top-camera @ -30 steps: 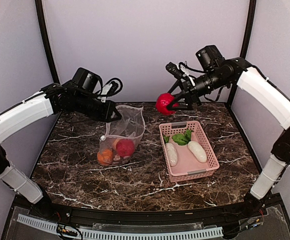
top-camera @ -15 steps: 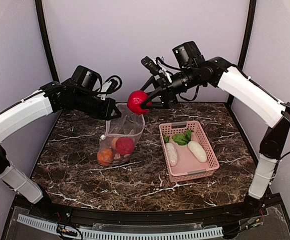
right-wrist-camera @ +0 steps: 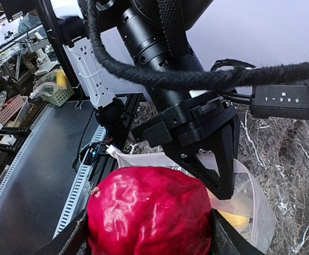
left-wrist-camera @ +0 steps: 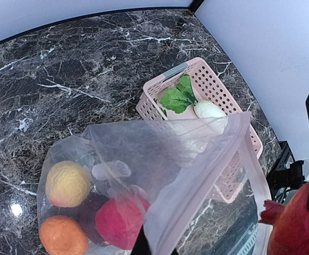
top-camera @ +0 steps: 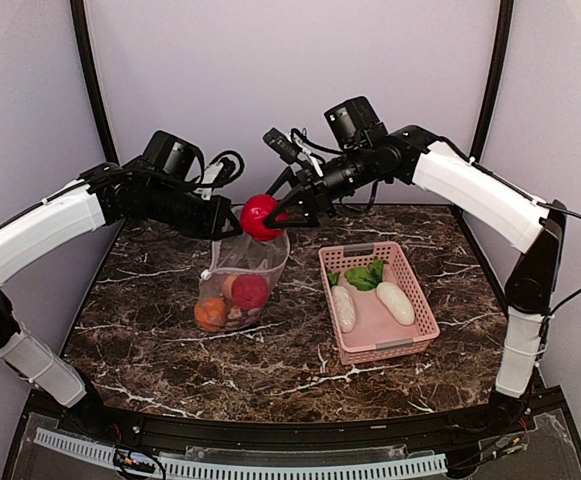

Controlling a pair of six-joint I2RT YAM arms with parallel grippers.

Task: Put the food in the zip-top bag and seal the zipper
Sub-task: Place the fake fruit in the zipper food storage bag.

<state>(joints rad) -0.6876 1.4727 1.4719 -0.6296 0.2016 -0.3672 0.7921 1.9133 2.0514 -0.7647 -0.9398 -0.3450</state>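
Our left hand (top-camera: pixel 232 226) pinches the bag (top-camera: pixel 262 255) open, our right hand (top-camera: pixel 273 213) grips a red fruit (top-camera: pixel 258 217) over its mouth; some produce (top-camera: pixel 250 293) is bagged, while the basket's (top-camera: pixel 423 306) white pieces (top-camera: pixel 343 308), leaves (top-camera: pixel 363 277) and zipping remain.

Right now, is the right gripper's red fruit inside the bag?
No, the right gripper holds the red fruit up at the zip-top bag's mouth.

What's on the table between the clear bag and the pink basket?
Nothing: the top view shows bare marble table between the zip-top bag and the pink basket.
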